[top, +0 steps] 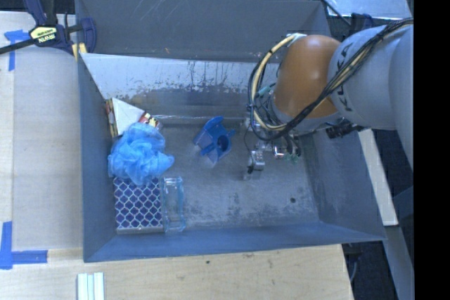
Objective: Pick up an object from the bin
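Gripper (254, 164) is low over the bare floor of the bin (281, 211), right of centre, hanging under the orange wrist cover (306, 74) and its cable loops. From this angle you can't tell whether it's apart or together, because the wrist hardware crowds it. Nothing visibly clamped in it.

Nearest thing is a small blue plastic piece (213, 139), just beside the gripper to its left and slightly toward the back wall. It looks like a folded or hollow moulded part, though the exact shape is hard to read. It's apart from the gripper, with no contact.

Further left, well apart from the gripper:
- blue mesh bath pouf (139, 153) near the left wall
- white triangular pack (130, 114) behind the pouf, in the back-left corner
- flat box with a blue-and-white lattice print (138, 204) in front of the pouf
- clear plastic container (174, 202) touching the box's right edge

My read on the step: approach phase, grasp not yet made. The gripper sits over empty floor, not over any object.

Next move, if you go for the blue piece: shift left and a touch back so it's centred under the gripper, confirm the gripper is apart, then descend and close. The piece is irregular, so expect it to skid or tip on the metal floor if contact is off-centre.
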Available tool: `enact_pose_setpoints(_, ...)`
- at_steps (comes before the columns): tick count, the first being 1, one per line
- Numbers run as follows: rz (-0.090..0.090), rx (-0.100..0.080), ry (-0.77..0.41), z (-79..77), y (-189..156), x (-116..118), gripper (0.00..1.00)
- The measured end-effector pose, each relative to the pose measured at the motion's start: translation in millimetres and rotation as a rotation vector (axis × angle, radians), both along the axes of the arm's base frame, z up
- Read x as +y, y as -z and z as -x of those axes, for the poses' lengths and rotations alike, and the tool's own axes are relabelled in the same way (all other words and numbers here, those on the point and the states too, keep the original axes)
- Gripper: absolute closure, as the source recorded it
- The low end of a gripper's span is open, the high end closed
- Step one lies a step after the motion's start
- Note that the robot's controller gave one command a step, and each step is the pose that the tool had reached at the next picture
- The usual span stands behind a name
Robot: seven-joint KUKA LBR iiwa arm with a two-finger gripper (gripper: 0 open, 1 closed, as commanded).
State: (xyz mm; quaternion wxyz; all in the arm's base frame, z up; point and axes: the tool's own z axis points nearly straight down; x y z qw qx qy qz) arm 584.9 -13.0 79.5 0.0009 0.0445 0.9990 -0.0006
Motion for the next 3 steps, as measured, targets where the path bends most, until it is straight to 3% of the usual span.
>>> enact_pose_setpoints(1, 0.000, -0.001, -0.043, 17.8, -91, 35, 0.00)
enact_pose_setpoints(2, 0.002, -0.007, -0.411, -9.2, -57, 30, 0.00)
enact_pose_setpoints(3, 0.001, -0.003, -0.458, -13.7, -33, 31, 0.00)
